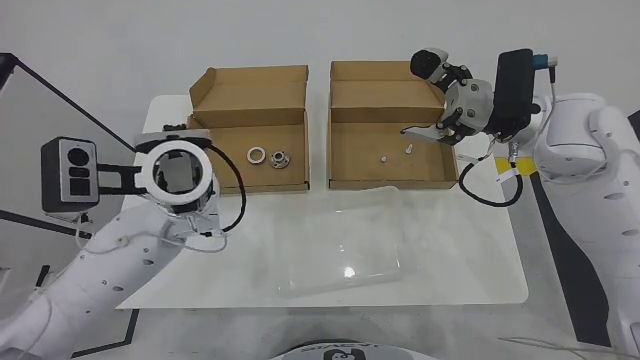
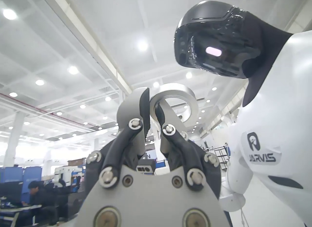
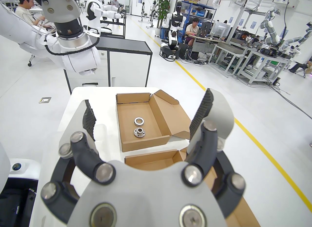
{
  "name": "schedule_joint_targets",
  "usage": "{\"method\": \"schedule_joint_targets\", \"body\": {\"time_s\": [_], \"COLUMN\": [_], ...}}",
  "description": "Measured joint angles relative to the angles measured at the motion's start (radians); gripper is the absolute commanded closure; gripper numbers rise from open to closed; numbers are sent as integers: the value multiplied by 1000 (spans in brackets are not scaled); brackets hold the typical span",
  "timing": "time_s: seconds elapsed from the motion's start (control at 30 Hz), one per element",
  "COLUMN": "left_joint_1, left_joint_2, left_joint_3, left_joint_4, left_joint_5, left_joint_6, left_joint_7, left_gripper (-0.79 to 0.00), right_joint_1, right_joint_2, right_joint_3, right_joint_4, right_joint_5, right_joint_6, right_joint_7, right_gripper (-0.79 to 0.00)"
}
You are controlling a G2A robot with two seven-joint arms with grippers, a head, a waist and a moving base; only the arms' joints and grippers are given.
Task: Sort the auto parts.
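My left gripper (image 2: 151, 106) points upward and is shut on the wall of a large metal ring (image 2: 180, 96), one finger inside the ring and one outside. In the top view this ring (image 1: 176, 147) and the left gripper (image 1: 176, 172) hang over the table's left edge, beside the left cardboard box (image 1: 250, 182). That box holds a smaller metal ring (image 1: 257, 156) and a flanged hub (image 1: 279, 159). My right gripper (image 1: 425, 98) is open and holds nothing, above the right side of the right box (image 1: 345, 150), which holds two small parts (image 1: 408, 146).
A clear plastic bag (image 1: 345, 240) lies on the white table (image 1: 470, 260) in front of the boxes. Both box lids stand open at the back. From the right wrist, the left box (image 3: 126, 145) with its ring (image 3: 139, 121) and hub (image 3: 139, 131) lies beyond the open fingers.
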Motion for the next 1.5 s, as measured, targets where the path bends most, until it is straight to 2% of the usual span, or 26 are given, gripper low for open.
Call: {"method": "schedule_joint_targets", "body": {"time_s": [0.13, 0.3, 0.6, 0.87, 1.07, 1.27, 1.5], "left_joint_1": [25, 49, 75, 76, 73, 86, 111], "left_joint_2": [4, 17, 22, -4, -29, -46, -43], "left_joint_3": [-25, -59, -92, -87, -101, -128, -168], "left_joint_4": [33, 90, 72, -15, -31, -12, 46], "left_joint_5": [18, 107, 121, -13, -63, -41, 69], "left_joint_6": [-26, -106, -132, -51, -26, -66, -153], "left_joint_7": [-26, -107, -132, -51, -26, -66, -153], "left_gripper": [0, 0, 0, 0, 0, 0, 0], "right_joint_1": [0, 0, 0, 0, 0, 0, 0], "right_joint_2": [0, 0, 0, 0, 0, 0, 0], "right_joint_3": [0, 0, 0, 0, 0, 0, 0], "right_joint_4": [0, 0, 0, 0, 0, 0, 0], "right_joint_5": [0, 0, 0, 0, 0, 0, 0], "right_joint_6": [0, 0, 0, 0, 0, 0, 0], "right_joint_7": [0, 0, 0, 0, 0, 0, 0], "right_gripper": [-785, -785, -785, -785, -785, -785, -785]}}
